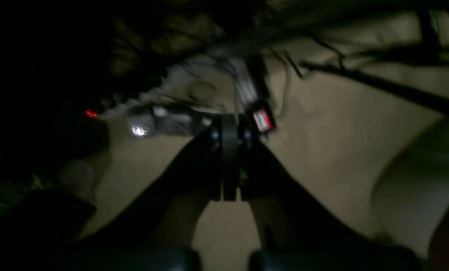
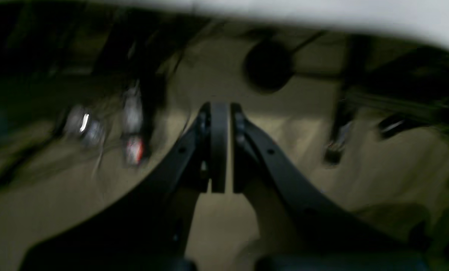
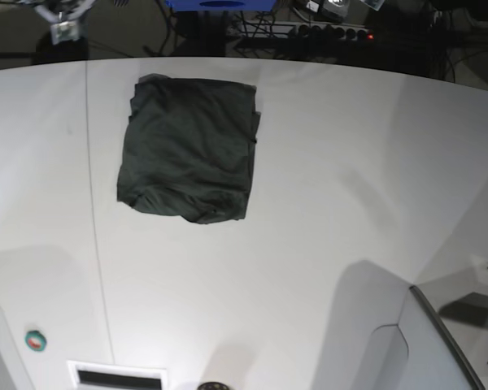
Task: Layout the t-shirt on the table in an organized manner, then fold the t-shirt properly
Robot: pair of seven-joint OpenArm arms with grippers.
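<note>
Although the plain dark green cotton t-shirt (image 3: pixel 189 149) lies folded at 11 o'clock on the glossy white worktop (image 3: pixel 325 203), its loose, wrinkled lower edge may spring open. The left hand (image 1: pixel 230 165) and right hand (image 2: pixel 219 150) are clenched, empty, well away.

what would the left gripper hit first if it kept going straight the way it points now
Likely the black cabling and power strip on the beige floor just beyond the shut left gripper; depth is unclear in this dark, blurred wrist view.
</note>
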